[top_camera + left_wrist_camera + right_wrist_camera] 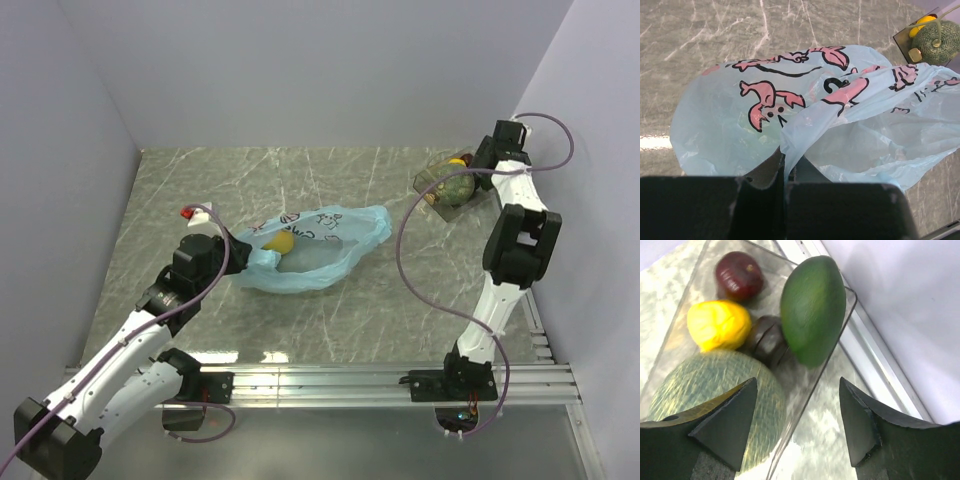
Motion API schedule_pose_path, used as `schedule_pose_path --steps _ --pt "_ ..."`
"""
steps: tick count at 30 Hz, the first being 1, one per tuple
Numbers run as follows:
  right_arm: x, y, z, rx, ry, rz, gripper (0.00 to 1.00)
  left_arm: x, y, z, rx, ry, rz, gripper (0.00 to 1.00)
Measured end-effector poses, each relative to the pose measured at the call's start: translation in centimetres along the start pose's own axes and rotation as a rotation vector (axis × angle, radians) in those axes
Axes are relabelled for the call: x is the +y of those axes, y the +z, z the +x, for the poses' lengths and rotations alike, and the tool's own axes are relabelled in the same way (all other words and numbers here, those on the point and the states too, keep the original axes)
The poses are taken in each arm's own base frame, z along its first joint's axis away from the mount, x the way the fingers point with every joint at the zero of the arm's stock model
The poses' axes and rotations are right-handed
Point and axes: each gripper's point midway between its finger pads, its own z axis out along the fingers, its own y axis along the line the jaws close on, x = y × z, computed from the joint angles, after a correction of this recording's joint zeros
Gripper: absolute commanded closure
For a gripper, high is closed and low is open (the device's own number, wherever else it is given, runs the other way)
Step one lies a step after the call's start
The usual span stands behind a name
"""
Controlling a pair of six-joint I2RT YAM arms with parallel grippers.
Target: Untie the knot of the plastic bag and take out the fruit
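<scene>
Black and blunt, the left gripper (785,172) is pressed together on a fold of the plastic bag (740,130), the thin light-blue film running straight down into the slit between its fingers. The right gripper (797,390) stands spread wide with nothing between its tips, hanging just above a clear tray (854,294) and touching none of the fruit in it. The bag lies slumped in the middle of the table, just ahead of the left arm, crinkled and printed with pink cartoon figures outlined in black. Its mouth gapes upward, stretching away to the right from the left gripper, and in the top view a yellow fruit (279,241) shows inside it, close to the pinched edge. Well apart from the bag, at the far right of the table, the tray holds a grey-green ribbed melon (715,390) nearest the right wrist camera. Beyond the melon sit a yellow fruit (718,324), touching it, and a dark green oval fruit (812,310) lying along the tray's right rim. Two dark purple round fruits are there too, one (766,340) wedged between the yellow and the green, the other (739,275) at the far end. The table (300,320) is grey-green marbled stone with a metal rail (330,380) along its near edge, and plain pale walls (300,70) close it in on three sides.
</scene>
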Motion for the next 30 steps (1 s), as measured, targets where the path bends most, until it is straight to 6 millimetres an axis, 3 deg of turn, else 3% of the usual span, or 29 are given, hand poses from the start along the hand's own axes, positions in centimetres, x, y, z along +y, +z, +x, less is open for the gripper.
schedule_pose_path --steps 11,15,18,22,27,30 --pt "2.5 -10.9 -4.2 -0.210 -0.017 -0.014 0.28 0.0 -0.1 -0.1 -0.005 -0.004 0.003 0.99" --pt "6.4 -16.4 -3.7 -0.267 -0.075 -0.114 0.28 0.1 -0.1 0.2 -0.005 -0.009 0.003 0.99" --pt "11.6 -22.3 -2.2 -0.318 -0.164 -0.289 0.29 0.2 -0.2 0.3 -0.007 -0.012 0.004 0.99" --pt "18.4 -32.1 0.7 -0.396 -0.287 -0.626 0.30 0.4 -0.3 0.2 -0.016 -0.013 -0.001 0.99" --pt "23.2 -42.2 6.1 -0.446 -0.452 -0.999 0.38 0.7 -0.5 -0.3 -0.044 -0.020 -0.021 0.99" --pt "25.6 -45.8 11.0 -0.400 -0.560 -1.190 0.44 1.0 -0.6 -0.3 -0.046 -0.033 -0.035 0.99"
